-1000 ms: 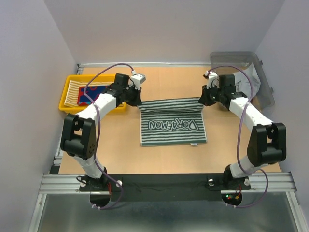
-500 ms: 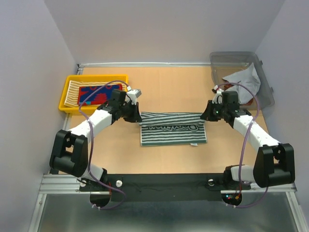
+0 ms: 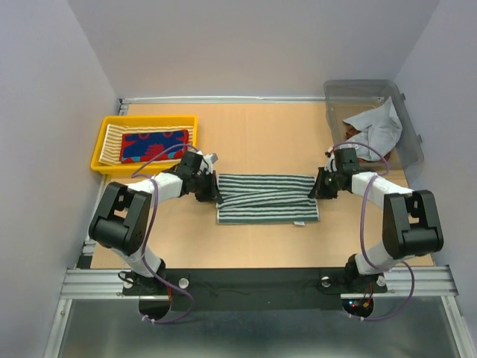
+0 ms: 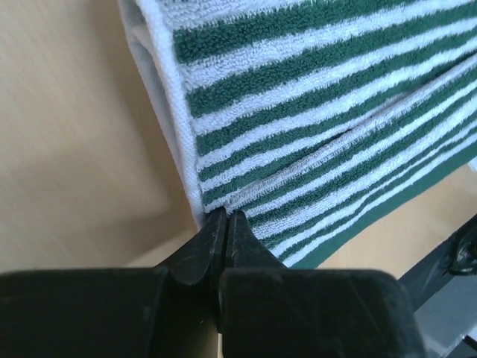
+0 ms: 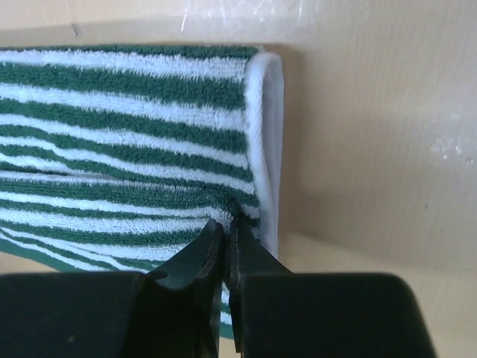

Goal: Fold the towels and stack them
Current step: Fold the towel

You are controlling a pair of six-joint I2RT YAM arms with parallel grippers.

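The green-and-white striped towel (image 3: 264,195) lay at the centre of the tabletop (image 3: 261,127), with its far half doubled over toward six o'clock. The left gripper (image 3: 212,192) was pinched narrow on the upper layer's hem at the cloth's nine o'clock side. The right gripper (image 3: 318,188) was pinched the same way at three o'clock. Both wrist views showed the jaw tips closed with only a sliver of terry between them.

That thin bite was the likely trouble: a hem could slip from one side and the fold would land skewed. The upper edge sat short of the near edge, so letting go here would probably leave an uneven fold. The low tips might also drag and bunch the bottom layer.

At ten o'clock the yellow tray (image 3: 97,153) held a cream striped towel (image 3: 112,142) and a red-blue patterned towel (image 3: 154,146), both flat. At two o'clock the clear bin (image 3: 358,88) held a crumpled grey towel (image 3: 376,127), with a rust-brown scrap barely visible beneath.
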